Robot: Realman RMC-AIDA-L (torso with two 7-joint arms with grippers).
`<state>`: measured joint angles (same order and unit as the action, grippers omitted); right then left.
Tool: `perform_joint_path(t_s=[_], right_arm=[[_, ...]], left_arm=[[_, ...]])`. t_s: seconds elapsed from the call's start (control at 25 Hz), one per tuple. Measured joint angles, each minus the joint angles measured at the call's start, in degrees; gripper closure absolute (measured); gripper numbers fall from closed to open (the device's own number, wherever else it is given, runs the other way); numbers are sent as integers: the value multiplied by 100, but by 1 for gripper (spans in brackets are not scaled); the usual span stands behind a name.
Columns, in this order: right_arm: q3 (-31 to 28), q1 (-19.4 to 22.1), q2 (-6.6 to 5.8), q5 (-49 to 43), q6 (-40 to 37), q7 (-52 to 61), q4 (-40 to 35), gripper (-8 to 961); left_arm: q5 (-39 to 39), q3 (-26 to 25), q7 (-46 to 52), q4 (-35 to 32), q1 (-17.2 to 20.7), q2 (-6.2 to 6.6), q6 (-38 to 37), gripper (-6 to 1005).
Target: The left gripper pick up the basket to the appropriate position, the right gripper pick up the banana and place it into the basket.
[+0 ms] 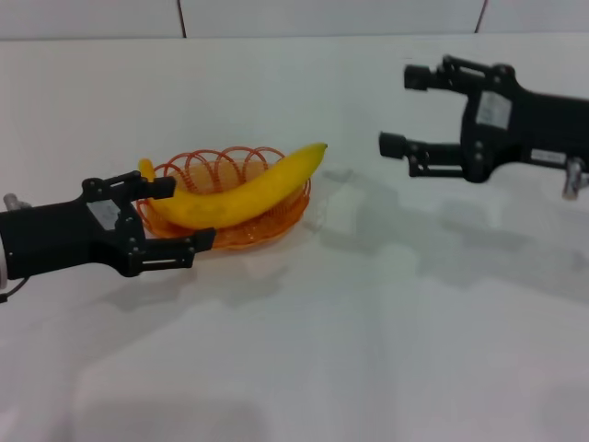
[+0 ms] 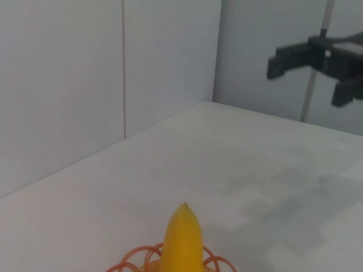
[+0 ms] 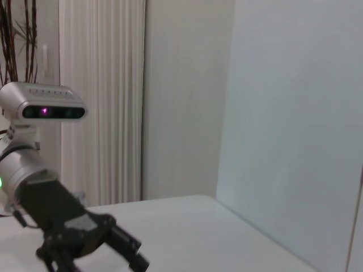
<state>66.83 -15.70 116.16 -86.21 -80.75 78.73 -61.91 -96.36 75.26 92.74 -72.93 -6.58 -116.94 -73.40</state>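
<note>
We saw the smooth, curved yellow banana (image 1: 244, 191) lying across the orange wire basket (image 1: 276, 224) on the white counter (image 1: 368, 322), its pointed tip overhanging the looped rim. The left gripper (image 1: 170, 216) hid the basket's near end, jaws spread wide around that edge; contact was unclear. The right gripper (image 1: 403, 110) hung well apart above the counter, jaws wide and empty. From the left wrist, the basket was cut off.

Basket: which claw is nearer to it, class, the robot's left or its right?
Left. The left claw is open right at the basket rim; the right claw hangs open, well off to the other side.
</note>
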Motion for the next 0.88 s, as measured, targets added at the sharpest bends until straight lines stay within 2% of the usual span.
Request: perform_joint_path(t_s=[0.12, 0.4, 0.56, 0.88], right_arm=[[-130, -123, -38, -247, 0, -114, 419, 89], [-426, -639, -35, -1331, 166, 101, 1085, 91], [-406, -722, -30, -1718, 203, 244, 1128, 91], [-385, -768, -24, -1832, 145, 250, 1137, 91]], left_arm=[[2, -65, -31, 2, 27, 2, -19, 94], [4, -114, -19, -37, 58, 5, -36, 94], [4, -135, -7, -38, 60, 6, -41, 94], [4, -135, -33, -43, 61, 5, -43, 93]])
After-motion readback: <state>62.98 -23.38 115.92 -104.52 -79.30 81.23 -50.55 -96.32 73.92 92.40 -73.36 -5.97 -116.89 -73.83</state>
